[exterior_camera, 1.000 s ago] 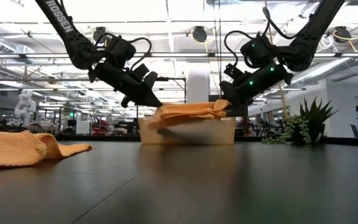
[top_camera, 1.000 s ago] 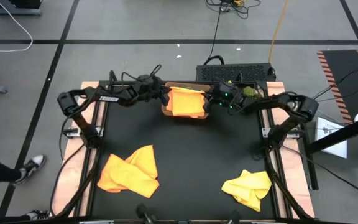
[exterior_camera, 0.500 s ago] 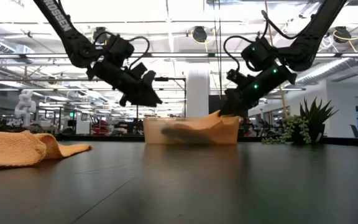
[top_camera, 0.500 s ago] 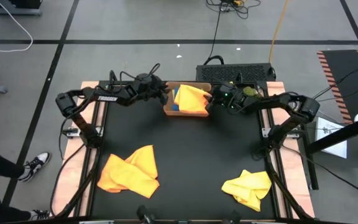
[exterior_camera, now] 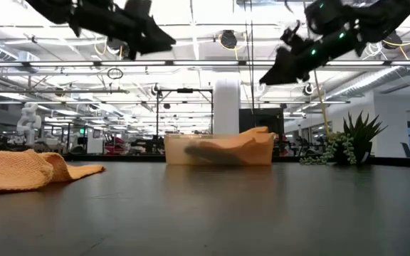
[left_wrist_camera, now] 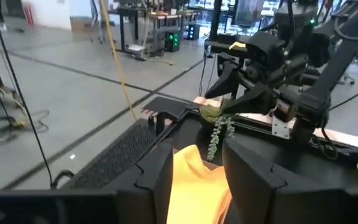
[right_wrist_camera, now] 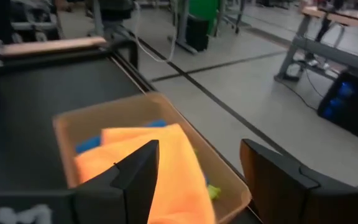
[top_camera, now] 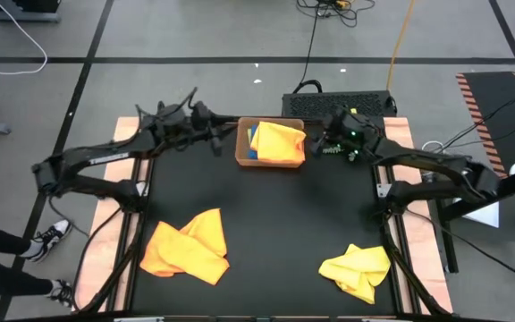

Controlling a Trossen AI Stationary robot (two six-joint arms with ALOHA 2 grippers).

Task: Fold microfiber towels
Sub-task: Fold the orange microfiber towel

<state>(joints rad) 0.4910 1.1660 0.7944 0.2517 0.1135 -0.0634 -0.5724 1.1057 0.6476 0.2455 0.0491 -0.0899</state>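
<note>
The high camera looks straight down on the whole black table [top_camera: 257, 224], from well above. The low camera sits at tabletop level, facing level across it into the room. Each wrist camera looks forward between its own fingers, close above the tray [top_camera: 271, 143]. All four views share that tray [exterior_camera: 219, 151] with its folded orange towel [right_wrist_camera: 148, 162]; the left wrist view also catches the right gripper [left_wrist_camera: 235, 84]

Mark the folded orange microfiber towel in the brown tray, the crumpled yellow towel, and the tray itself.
Folded orange microfiber towel [top_camera: 278, 141], high view, middle of its top layer.
Crumpled yellow microfiber towel [top_camera: 357, 268], high view, centre of the heap.
Shallow brown rectangular tray [top_camera: 240, 143], high view, its left rim.
</note>
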